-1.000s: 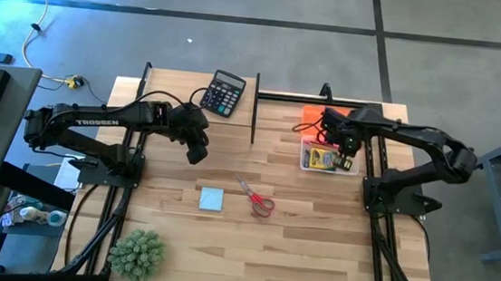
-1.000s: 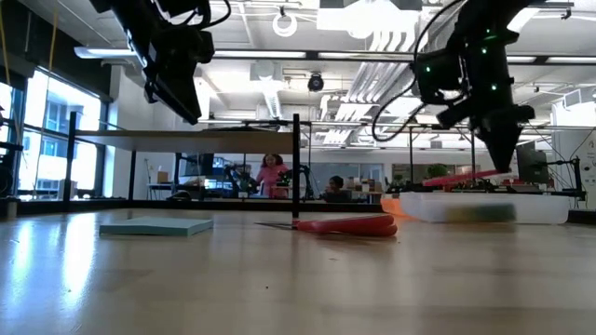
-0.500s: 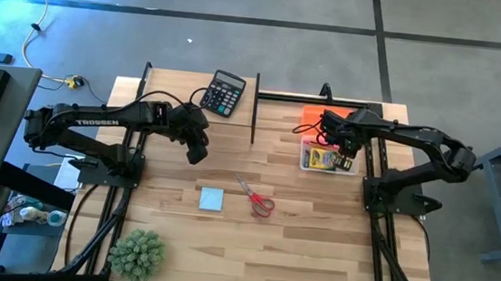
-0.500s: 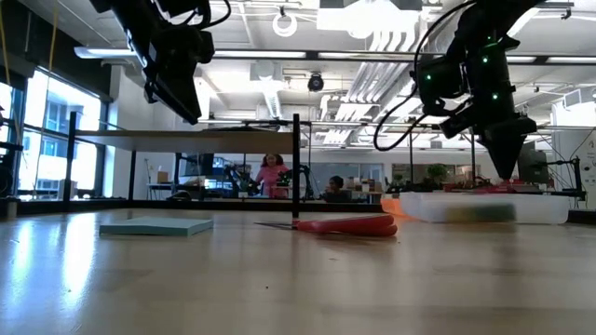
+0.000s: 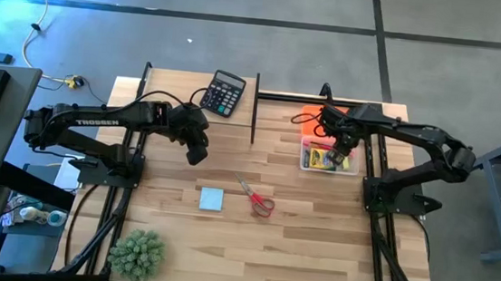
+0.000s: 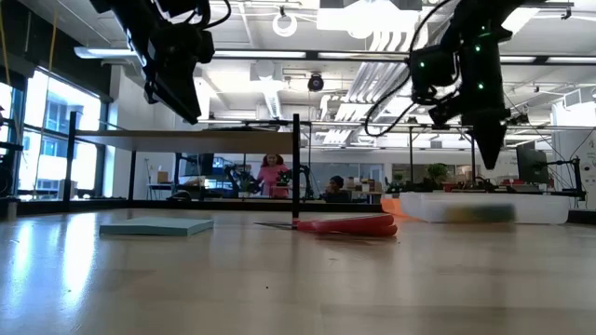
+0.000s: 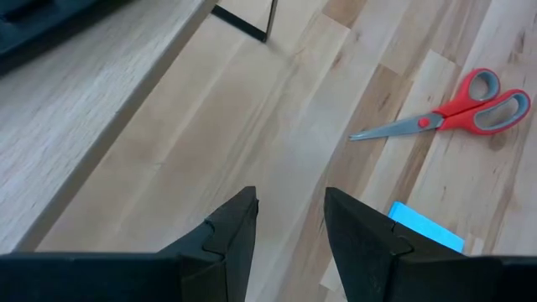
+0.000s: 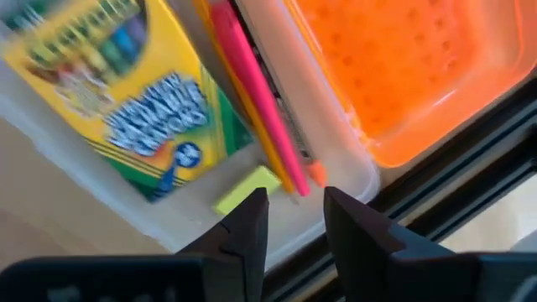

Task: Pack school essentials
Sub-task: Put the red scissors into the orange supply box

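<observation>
The clear plastic box (image 5: 329,157) at the table's far right holds the yellow crayon box (image 8: 126,92), the pink-red marker (image 8: 252,84), thin pencils (image 8: 281,159) and the lime-green eraser (image 8: 243,191). My right gripper (image 8: 292,201) hovers open just above the box (image 6: 484,207), touching nothing. The red-handled scissors (image 5: 255,196) and the pale blue note pad (image 5: 212,199) lie flat mid-table. My left gripper (image 5: 197,149) hangs open and empty above the table, beyond the pad and scissors (image 7: 453,109).
An orange lid (image 5: 312,117) lies just beyond the box. The black calculator (image 5: 224,94) sits at the far edge, and a thin black frame post (image 5: 255,109) stands beside it. The spiky green plant (image 5: 137,253) is at the near left corner. People show in the room behind.
My right gripper held the pink-red marker at its fingertips over the clear box, let it go into the box, then rose a little. The marker now lies in the box beside the pencils.
</observation>
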You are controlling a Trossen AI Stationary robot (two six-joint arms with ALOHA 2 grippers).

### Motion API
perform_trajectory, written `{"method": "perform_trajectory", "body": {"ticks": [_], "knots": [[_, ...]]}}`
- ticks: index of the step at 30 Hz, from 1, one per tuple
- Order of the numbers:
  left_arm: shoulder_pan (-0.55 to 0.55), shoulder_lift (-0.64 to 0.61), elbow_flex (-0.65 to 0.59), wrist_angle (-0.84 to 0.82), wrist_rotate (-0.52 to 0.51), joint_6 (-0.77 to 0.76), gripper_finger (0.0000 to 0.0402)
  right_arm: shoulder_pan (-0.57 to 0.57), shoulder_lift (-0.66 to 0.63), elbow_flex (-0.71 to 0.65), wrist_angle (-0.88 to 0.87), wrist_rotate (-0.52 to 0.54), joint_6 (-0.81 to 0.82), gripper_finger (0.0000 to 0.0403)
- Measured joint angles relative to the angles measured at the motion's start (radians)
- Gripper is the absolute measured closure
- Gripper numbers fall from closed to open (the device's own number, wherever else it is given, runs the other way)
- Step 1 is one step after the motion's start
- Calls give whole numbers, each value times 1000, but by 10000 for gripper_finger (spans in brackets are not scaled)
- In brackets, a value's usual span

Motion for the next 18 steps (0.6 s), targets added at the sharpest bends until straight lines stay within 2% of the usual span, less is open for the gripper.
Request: {"method": "perform_trajectory", "body": {"ticks": [9,18], "knots": [[0,0,0,0,0,1,268,40,0,99,31,-185,241,293],[0,0,0,-2,10,-55,227,295,0,139,268,-192,439,293]]}}
